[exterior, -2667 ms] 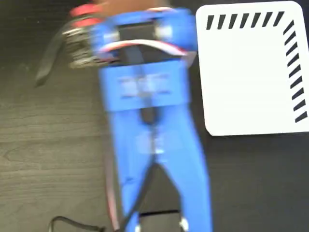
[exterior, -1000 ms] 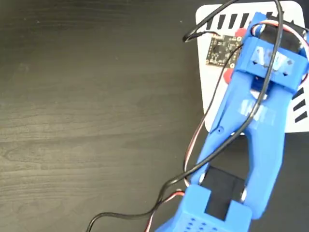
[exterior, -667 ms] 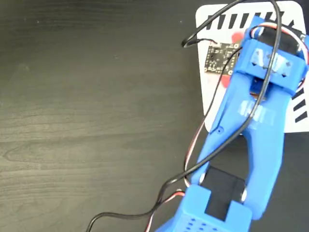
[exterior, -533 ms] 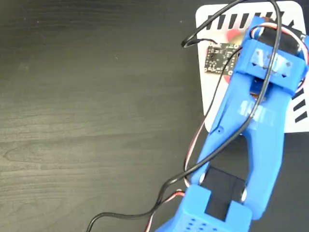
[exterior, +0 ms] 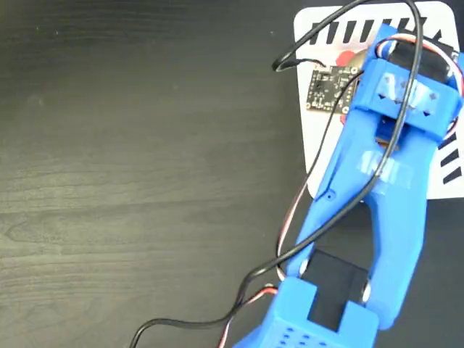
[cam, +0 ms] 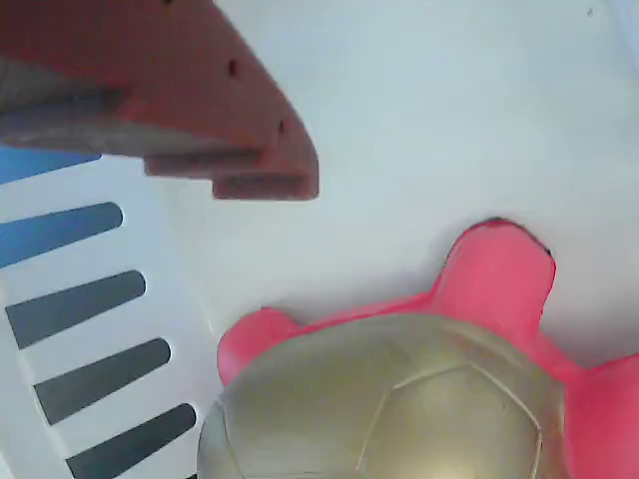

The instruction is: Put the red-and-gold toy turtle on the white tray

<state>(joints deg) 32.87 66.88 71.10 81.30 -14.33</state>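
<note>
The red-and-gold toy turtle (cam: pixel 399 389) lies on the white tray (cam: pixel 419 120), filling the lower part of the wrist view; its gold shell is cut off by the bottom edge, and red limbs poke out at the left, upper right and far right. To its left, dark diagonal stripes (cam: pixel 90 329) run along the tray's border. In the upper left of that view one reddish finger (cam: pixel 190 110) of the gripper hangs above the tray, clear of the turtle; the other finger is out of frame, so whether the fingers are spread or together cannot be told. In the fixed view, a dark wooden table (exterior: pixel 130 167) fills the left side. At upper right the blue arm (exterior: pixel 377 188) covers most of the tray, leaving only a sliver of red (exterior: pixel 348 56) visible beside a small circuit board (exterior: pixel 328 85).
</note>
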